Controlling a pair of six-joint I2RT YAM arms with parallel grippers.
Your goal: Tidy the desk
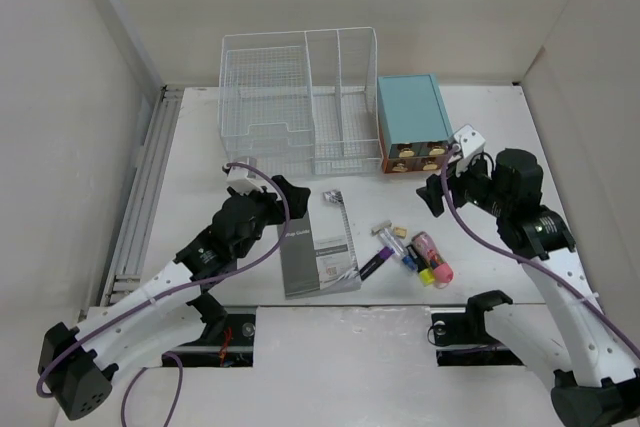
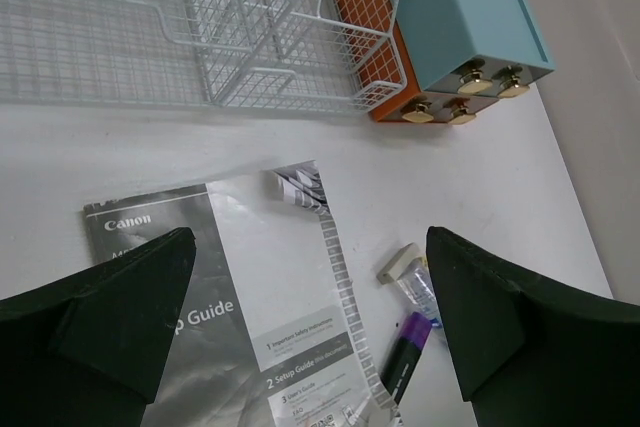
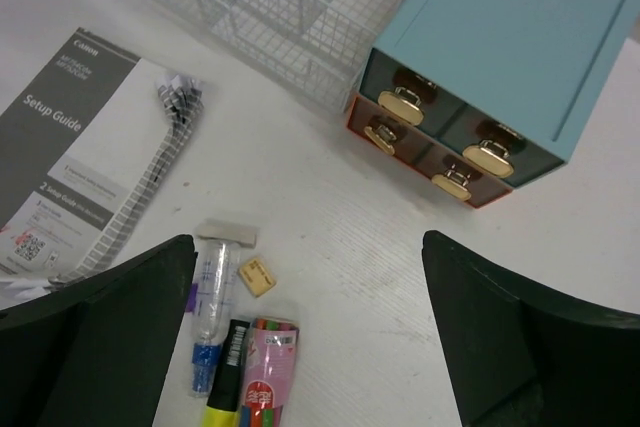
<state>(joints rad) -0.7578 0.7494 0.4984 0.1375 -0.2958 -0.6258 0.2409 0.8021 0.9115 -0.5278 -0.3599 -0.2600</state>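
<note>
The white desk holds a grey Canon setup guide with a curled corner. Right of it lies a cluster: purple highlighter, clear tube, two small erasers, yellow highlighter and a pink pen pack. My left gripper is open and empty above the guide. My right gripper is open and empty above the desk, between the pen pack and the teal drawer box.
A white wire-mesh organizer stands at the back, the teal drawer box beside it on the right with its drawers shut. A ribbed metal rail runs along the desk's left edge. Walls enclose three sides.
</note>
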